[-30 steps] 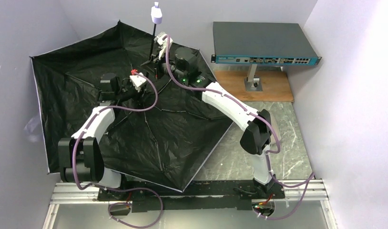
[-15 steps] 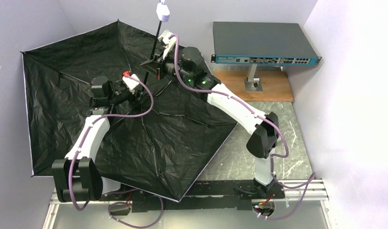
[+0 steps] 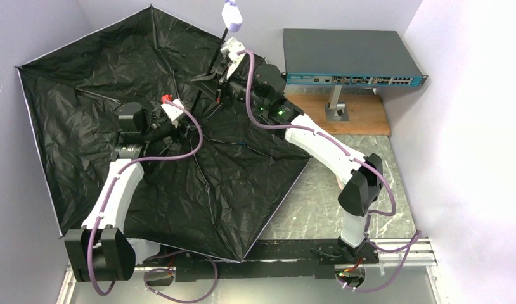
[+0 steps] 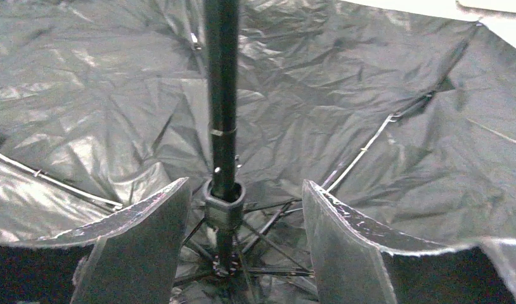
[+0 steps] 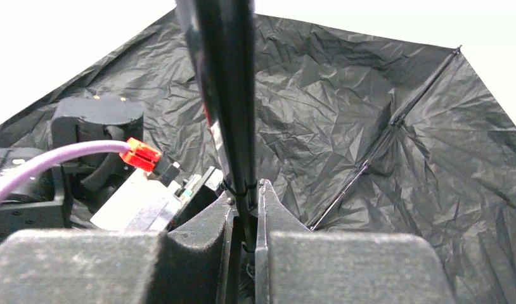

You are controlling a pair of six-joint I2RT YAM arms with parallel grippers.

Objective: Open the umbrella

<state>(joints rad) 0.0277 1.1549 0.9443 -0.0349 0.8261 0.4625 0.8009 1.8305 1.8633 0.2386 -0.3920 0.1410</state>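
- Now the umbrella fills the upper left and centre of the top view, black lining up. It is spread wider than a second ago, and its left corner has pushed further toward the frame's left edge.
- The handle is still at the top edge; the shaft leans right.
- Your right gripper is clamped shut on the shaft.
- Your left gripper stands parted, fingers either side of the runner, touching neither it nor the shaft.
- The ribs look stretched, so I judge the opening nearly done. Whether the runner has latched, you cannot tell from these views.
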